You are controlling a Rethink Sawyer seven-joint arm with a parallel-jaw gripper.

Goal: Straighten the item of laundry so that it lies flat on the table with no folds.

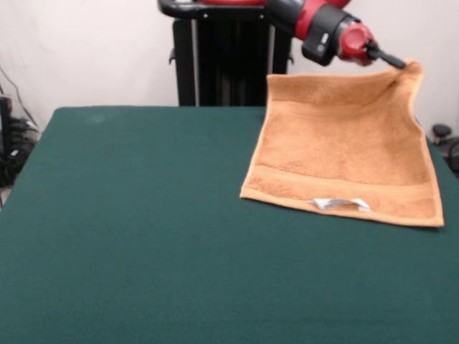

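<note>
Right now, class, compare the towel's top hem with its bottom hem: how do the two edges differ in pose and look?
The top hem is lifted, with its right corner at the tool, while the bottom hem rests on the table. The top hem sags and puckers toward that corner; the bottom hem runs straight. The bottom hem carries a white tag; the top hem shows none. Both are edges of one orange-tan towel.

**Towel held up by one corner**

My gripper [396,63] pinches the far right corner of the orange-tan terry hand towel [344,147], lifting that edge off the dark green table [143,236]. The towel hangs spread toward the camera, its near hem with the border band resting on the felt. A small white care tag [339,204] sits at that near hem.
</note>
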